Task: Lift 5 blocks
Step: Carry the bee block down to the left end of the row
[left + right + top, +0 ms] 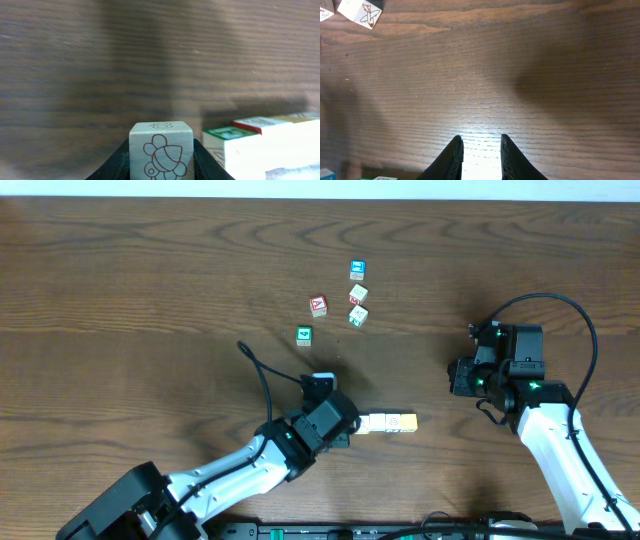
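My left gripper (349,426) is shut on a cream block (161,150) with a red outline drawing, and its black jaws press both sides. Just right of it, a short row of blocks (388,422) lies on the table, cream ones and a yellow one (408,422) at the far end. In the left wrist view the row (260,145) shows white sides with green and red faces on top. Two more cream blocks (358,294) (357,316) lie further back. My right gripper (455,376) (481,150) hangs open over bare wood, holding nothing.
A blue-faced cube (357,270), a red-faced cube (318,305) and a green-faced cube (304,335) lie near the far cream blocks. A cream cube with a plane drawing (361,12) shows at the top left of the right wrist view. The table (120,300) is dark wood.
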Action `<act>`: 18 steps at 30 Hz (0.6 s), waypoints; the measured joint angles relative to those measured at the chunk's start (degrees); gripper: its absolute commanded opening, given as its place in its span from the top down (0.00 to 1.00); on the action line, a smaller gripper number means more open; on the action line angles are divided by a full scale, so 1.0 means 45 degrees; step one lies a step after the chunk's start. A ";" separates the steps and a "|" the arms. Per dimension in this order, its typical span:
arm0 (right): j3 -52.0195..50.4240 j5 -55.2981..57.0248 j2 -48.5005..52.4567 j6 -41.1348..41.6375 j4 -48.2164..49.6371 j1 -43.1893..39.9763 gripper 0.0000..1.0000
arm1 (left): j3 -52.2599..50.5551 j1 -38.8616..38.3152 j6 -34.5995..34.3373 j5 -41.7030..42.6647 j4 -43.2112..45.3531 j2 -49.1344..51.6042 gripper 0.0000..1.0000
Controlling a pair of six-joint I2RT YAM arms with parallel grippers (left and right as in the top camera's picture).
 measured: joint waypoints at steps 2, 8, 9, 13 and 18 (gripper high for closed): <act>0.0000 0.0000 0.0000 0.0000 0.0000 0.0000 0.78 | 0.0000 -0.0189 -0.0005 0.0000 0.0000 0.0005 0.92; 0.0000 0.0000 0.0000 0.0000 0.0000 0.0005 0.78 | 0.0000 -0.0423 -0.0034 0.0000 -0.0015 0.0005 0.92; 0.0000 0.0000 0.0000 0.0000 0.0000 0.0000 0.78 | 0.0000 -0.0423 -0.0034 0.0000 -0.0024 0.0005 0.92; 0.0000 0.0000 0.0000 0.0000 -0.0005 0.0000 0.78 | 0.0000 -0.0442 -0.0034 0.0000 -0.0034 0.0005 0.92; 0.0000 0.0000 0.0000 0.0000 -0.0005 0.0000 0.78 | 0.0000 -0.0481 -0.0049 0.0000 -0.0029 0.0005 0.92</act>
